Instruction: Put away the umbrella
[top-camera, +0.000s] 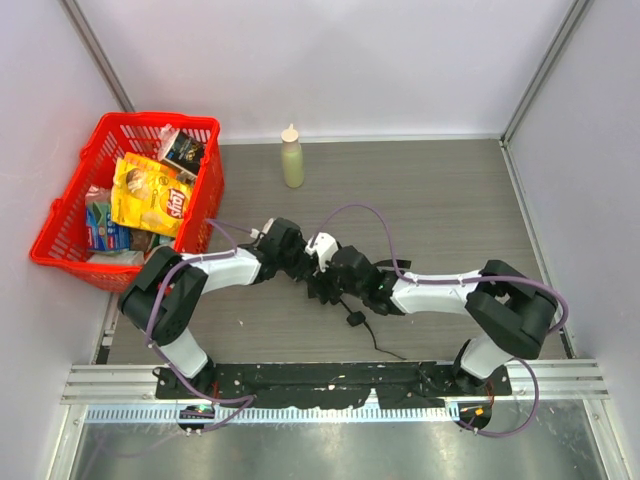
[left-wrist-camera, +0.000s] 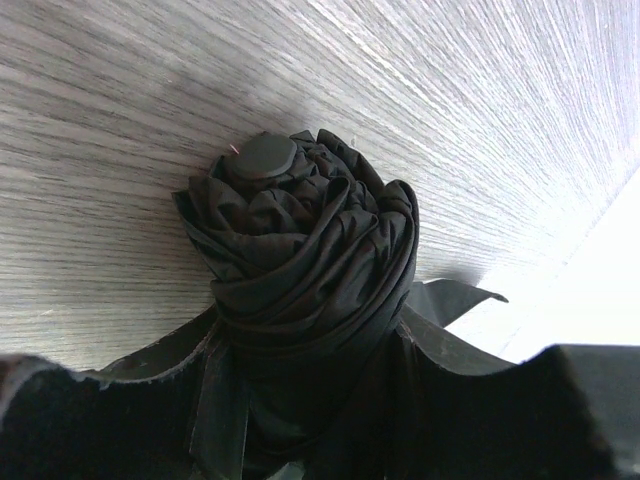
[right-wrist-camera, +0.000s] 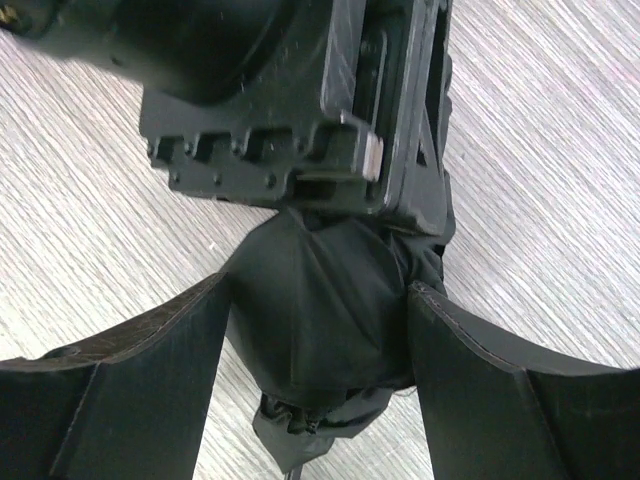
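Note:
The black folded umbrella (top-camera: 322, 288) lies on the grey table between my two arms. Its small handle (top-camera: 353, 318) and thin strap (top-camera: 385, 350) trail toward the near edge. In the left wrist view its rolled fabric (left-wrist-camera: 310, 240) and round tip cap (left-wrist-camera: 265, 157) stick out past my left gripper (left-wrist-camera: 310, 350), which is shut on the bundle. My left gripper (top-camera: 303, 266) comes in from the left. My right gripper (top-camera: 333, 282) comes in from the right. In the right wrist view my right gripper (right-wrist-camera: 318, 320) is closed on the umbrella's fabric (right-wrist-camera: 320, 300), just below the left gripper's body (right-wrist-camera: 300, 110).
A red basket (top-camera: 205, 130) with snack packets stands at the back left. A pale squeeze bottle (top-camera: 292, 157) stands upright at the back middle. White walls close the table at the back and on both sides.

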